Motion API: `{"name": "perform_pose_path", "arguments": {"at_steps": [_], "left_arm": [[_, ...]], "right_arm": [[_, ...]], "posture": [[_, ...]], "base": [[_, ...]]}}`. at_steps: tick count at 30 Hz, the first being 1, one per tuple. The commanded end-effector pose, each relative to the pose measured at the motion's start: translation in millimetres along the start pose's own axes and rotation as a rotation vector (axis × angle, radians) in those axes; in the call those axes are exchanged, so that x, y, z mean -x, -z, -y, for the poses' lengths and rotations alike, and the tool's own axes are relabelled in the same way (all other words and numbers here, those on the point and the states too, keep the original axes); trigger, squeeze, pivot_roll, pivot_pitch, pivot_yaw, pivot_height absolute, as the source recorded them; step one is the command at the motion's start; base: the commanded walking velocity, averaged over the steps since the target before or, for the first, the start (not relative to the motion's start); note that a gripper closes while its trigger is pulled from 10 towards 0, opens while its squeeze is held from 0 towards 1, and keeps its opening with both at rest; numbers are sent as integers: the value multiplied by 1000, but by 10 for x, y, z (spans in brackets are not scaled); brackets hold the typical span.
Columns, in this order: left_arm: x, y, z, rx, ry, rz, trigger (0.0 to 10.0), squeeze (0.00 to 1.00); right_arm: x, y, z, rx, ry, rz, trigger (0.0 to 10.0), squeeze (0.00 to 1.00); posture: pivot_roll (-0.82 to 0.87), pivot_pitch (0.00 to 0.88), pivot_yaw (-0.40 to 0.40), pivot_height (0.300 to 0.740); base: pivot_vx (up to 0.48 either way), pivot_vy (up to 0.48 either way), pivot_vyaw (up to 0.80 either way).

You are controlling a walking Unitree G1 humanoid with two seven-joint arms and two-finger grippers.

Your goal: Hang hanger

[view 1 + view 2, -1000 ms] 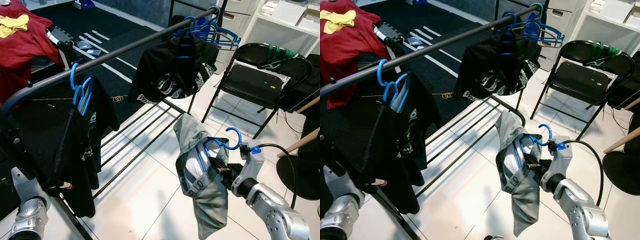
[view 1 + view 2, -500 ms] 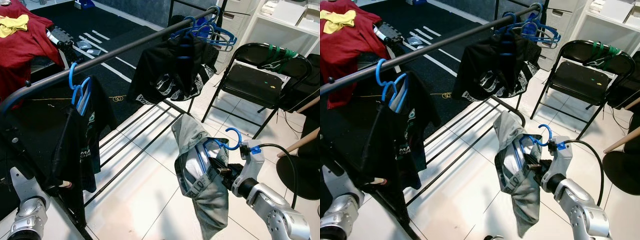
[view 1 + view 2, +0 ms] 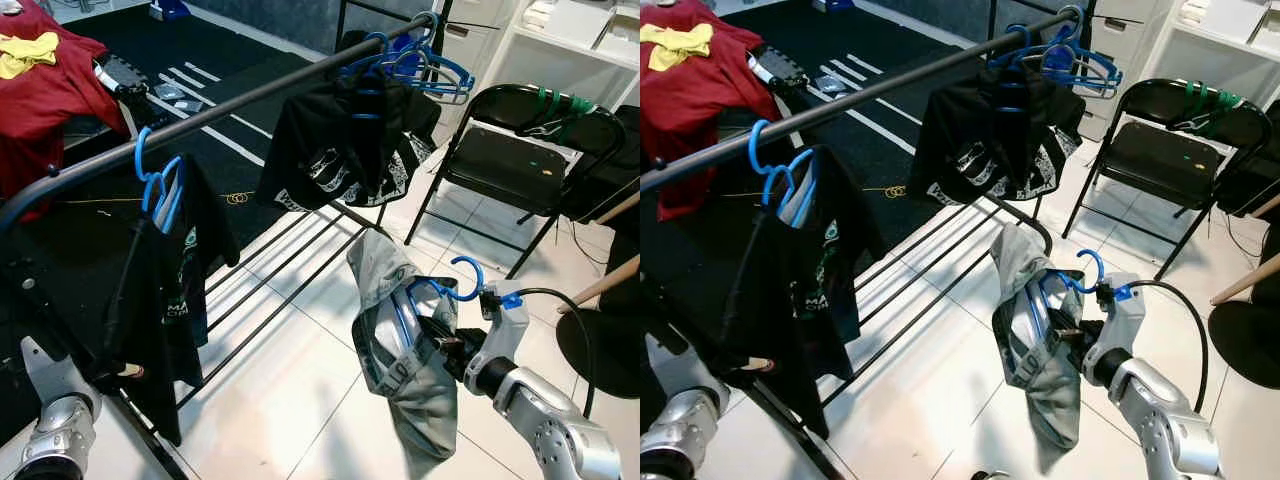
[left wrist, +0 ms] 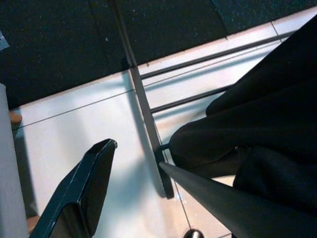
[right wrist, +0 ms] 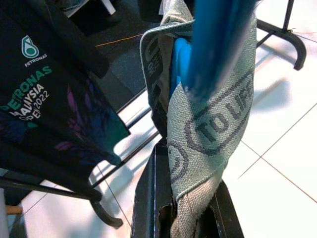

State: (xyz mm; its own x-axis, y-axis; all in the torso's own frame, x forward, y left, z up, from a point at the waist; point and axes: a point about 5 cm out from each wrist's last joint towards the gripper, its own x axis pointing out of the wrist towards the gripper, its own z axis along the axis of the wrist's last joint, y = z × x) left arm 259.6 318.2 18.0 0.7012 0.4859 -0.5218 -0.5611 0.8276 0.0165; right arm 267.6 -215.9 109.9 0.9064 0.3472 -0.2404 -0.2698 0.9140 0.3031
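Note:
A blue hanger (image 3: 452,290) carrying a grey-green garment (image 3: 405,365) hangs low over the white tiles, held by my right gripper (image 3: 447,343), which is shut on the hanger and the cloth's collar. In the right wrist view the printed grey band (image 5: 213,129) runs down between the two black fingers (image 5: 148,203), with the blue hanger (image 5: 208,44) above it. The dark clothes rail (image 3: 220,108) slopes from lower left to upper right, well above and left of the held hanger. My left gripper (image 4: 133,193) hangs open near the rack's foot, nothing between its fingers.
Black shirts on blue hangers hang at the rail's left (image 3: 160,290) and right (image 3: 345,140), with bare blue hangers (image 3: 425,65) at the far end. A black folding chair (image 3: 510,160) stands right of the rack. Red cloth (image 3: 45,90) lies at far left. Rack base bars (image 3: 270,290) cross the floor.
The view has shifted slightly. The held hanger and garment stay at about the same low spot; the garment swings a little. The left arm stays idle.

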Motion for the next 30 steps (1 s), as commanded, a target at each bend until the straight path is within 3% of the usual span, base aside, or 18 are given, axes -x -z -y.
{"name": "perform_pose_path", "arguments": {"at_steps": [1,9,13,14,16,18,20,21,22,24,30], "left_arm": [[33,256,-169,-173,-46,-138,10000,0],[34,268,-157,-264,-26,-163,10000,0],[33,259,-185,-257,-41,-161,10000,0],[32,250,-219,-218,-66,-164,10000,0],[32,250,-219,-218,-66,-164,10000,0],[37,282,-284,-50,-125,-212,10000,0],[37,282,-284,-50,-125,-212,10000,0],[42,300,-300,29,-151,-234,10000,0],[42,300,-300,29,-151,-234,10000,0],[46,304,-290,165,-170,-256,10000,0],[38,261,-253,134,-147,-228,10000,0]], "right_arm": [[41,-2,21,10,9,-6,10000,0],[42,-1,19,10,9,-6,10000,0],[46,-2,23,11,10,-6,10000,0],[50,-3,28,12,12,-6,10000,0],[50,-3,28,12,12,-6,10000,0],[53,-6,33,12,13,-6,10000,0],[53,-6,33,12,13,-6,10000,0],[52,-7,33,13,13,-6,10000,0],[52,-7,33,13,13,-6,10000,0],[51,-10,36,12,14,-6,10000,0],[56,-14,42,13,17,-5,10000,0]], "posture": [[-33,202,42,740],[-35,203,42,740],[-35,204,41,740],[-34,204,40,740],[-34,204,40,740],[-34,204,41,740],[-34,204,41,740],[-34,204,41,740],[-34,204,41,740],[-34,205,40,740],[-34,205,41,740]], "base": [[0,0,0],[0,0,0],[0,0,0],[0,0,0],[0,0,0],[0,0,0],[0,0,0],[0,0,0],[0,0,0],[0,0,0],[0,0,0]]}}
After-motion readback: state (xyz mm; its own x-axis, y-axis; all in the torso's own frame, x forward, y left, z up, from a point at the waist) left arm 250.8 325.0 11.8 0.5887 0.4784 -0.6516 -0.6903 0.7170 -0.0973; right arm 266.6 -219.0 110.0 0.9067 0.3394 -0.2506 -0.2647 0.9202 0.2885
